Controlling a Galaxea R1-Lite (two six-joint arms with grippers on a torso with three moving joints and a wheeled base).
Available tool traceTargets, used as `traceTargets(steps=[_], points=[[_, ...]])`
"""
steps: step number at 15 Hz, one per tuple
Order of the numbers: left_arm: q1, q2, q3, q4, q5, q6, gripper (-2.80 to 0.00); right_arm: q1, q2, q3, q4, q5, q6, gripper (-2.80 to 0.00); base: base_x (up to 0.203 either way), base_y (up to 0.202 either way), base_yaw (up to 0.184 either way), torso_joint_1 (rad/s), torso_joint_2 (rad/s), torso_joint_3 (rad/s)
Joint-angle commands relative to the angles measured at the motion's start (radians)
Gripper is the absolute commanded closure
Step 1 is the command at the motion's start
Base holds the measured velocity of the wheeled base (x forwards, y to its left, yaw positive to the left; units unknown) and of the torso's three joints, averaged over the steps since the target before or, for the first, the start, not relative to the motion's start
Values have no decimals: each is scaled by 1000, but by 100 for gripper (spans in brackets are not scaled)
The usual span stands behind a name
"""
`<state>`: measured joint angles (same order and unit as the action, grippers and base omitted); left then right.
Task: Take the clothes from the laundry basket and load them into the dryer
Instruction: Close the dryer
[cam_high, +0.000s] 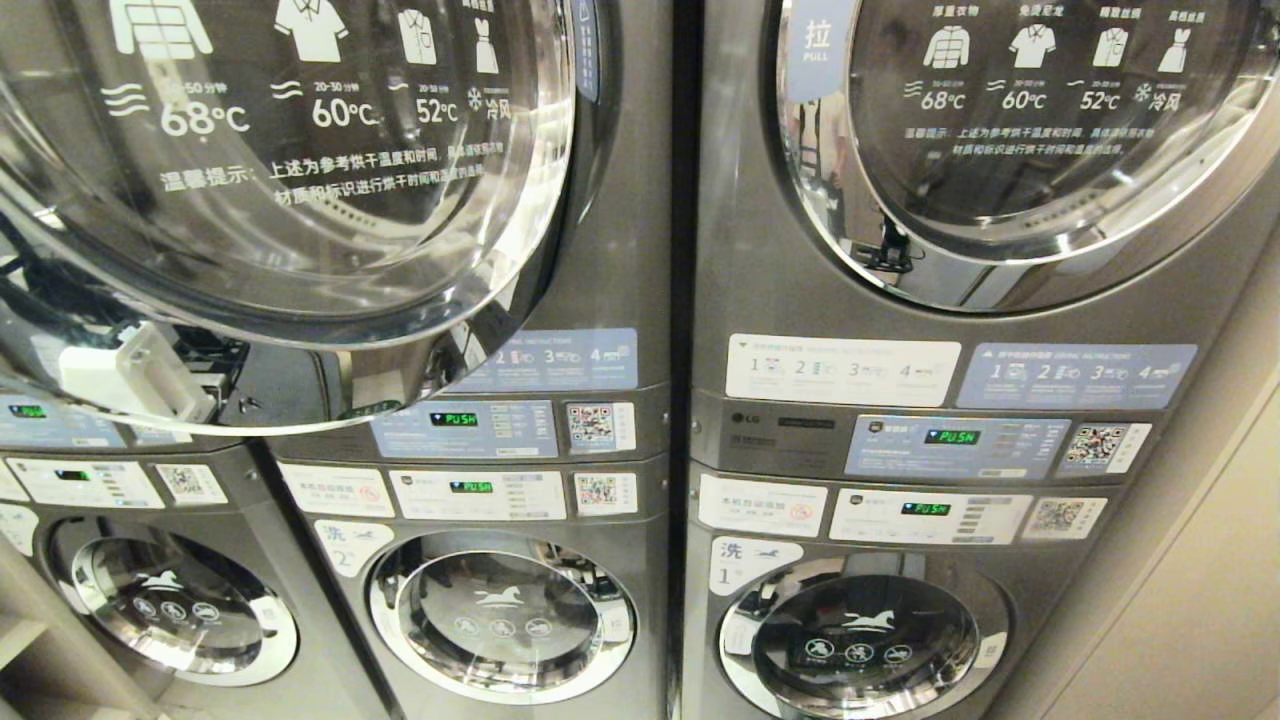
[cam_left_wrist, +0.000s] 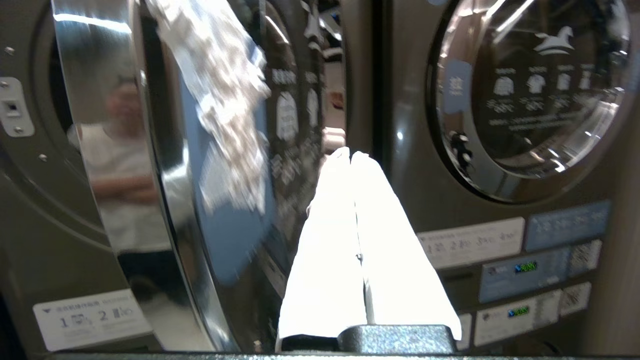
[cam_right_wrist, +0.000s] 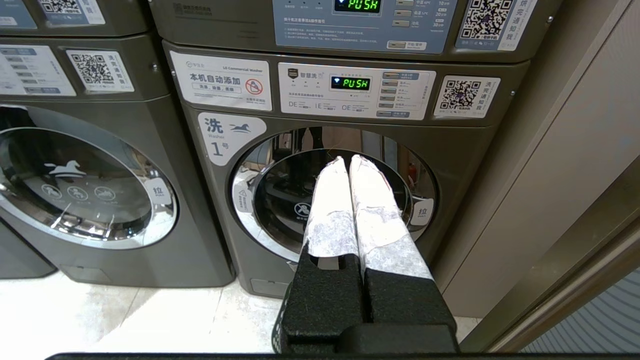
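Chrome-rimmed dryer door (cam_high: 300, 200), upper left, stands open; I'd steer my empty, pinched-shut left gripper (cam_left_wrist: 350, 156) clear of it.

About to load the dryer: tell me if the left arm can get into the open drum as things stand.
No. The dryer door stands swung open, and the left gripper, fingers shut and empty, is raised beside its edge with the door between it and the opening.
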<state>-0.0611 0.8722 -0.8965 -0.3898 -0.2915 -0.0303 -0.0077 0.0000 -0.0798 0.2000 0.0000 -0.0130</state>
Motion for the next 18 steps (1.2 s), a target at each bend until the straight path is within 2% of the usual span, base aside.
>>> traceTargets(steps=[1,3,5,7,9,11,15,18], points=[[2,135,-70,-8,41,5,0,0,0,0,1,0,-1,0,0,0,0,0,0,0],[4,197,-128,-10,194,56,0,0,0,0,2,0,-1,0,0,0,0,0,0,0],[21,258,-193,-10,330,76,0,0,2,0,1,0,-1,0,0,0,0,0,0,0],[90,315,-228,-13,400,71,0,0,2,0,1,0,-1,0,0,0,0,0,0,0],[198,398,-248,-34,414,44,0,0,2,0,1,0,-1,0,0,0,0,0,0,0],[268,514,-288,-101,415,20,0,0,2,0,2,0,-1,0,0,0,0,0,0,0],[316,741,-456,-165,413,9,0,0,2,0,2,0,-1,0,0,0,0,0,0,0],[327,896,-648,-187,412,14,0,0,0,0,1,0,-1,0,0,0,0,0,0,0]])
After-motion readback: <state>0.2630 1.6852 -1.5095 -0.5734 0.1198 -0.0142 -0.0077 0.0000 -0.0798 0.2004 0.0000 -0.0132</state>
